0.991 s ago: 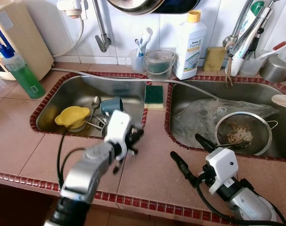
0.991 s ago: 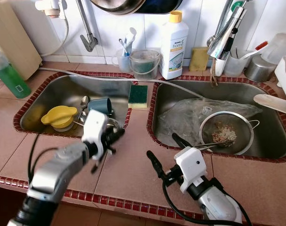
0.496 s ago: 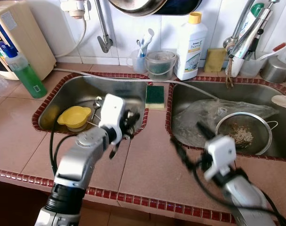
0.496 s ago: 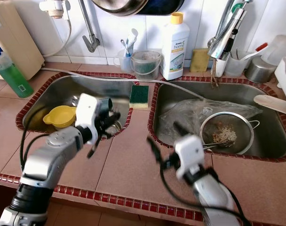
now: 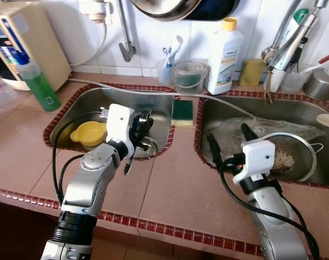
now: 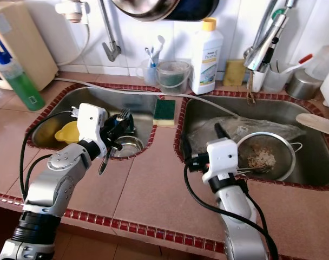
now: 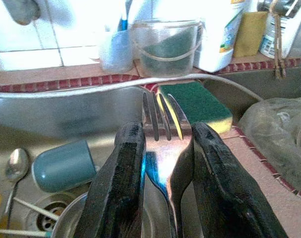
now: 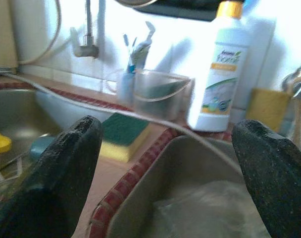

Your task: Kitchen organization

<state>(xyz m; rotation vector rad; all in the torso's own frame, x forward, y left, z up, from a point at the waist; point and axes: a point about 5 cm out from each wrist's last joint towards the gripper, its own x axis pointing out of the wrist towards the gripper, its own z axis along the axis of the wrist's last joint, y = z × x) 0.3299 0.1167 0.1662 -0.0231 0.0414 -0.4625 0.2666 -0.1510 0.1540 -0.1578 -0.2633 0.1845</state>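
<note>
Since a second ago, both arms have been raised toward the sinks. A fork (image 7: 163, 144) is clamped upright in the left gripper (image 7: 165, 163) over the left sink (image 5: 89, 103). The right gripper (image 5: 226, 142) is held spread wide over the right sink (image 5: 310, 108).

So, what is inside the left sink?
A yellow bowl, a blue cup, a spoon and a steel bowl. The left end effector covers part of it.
</note>
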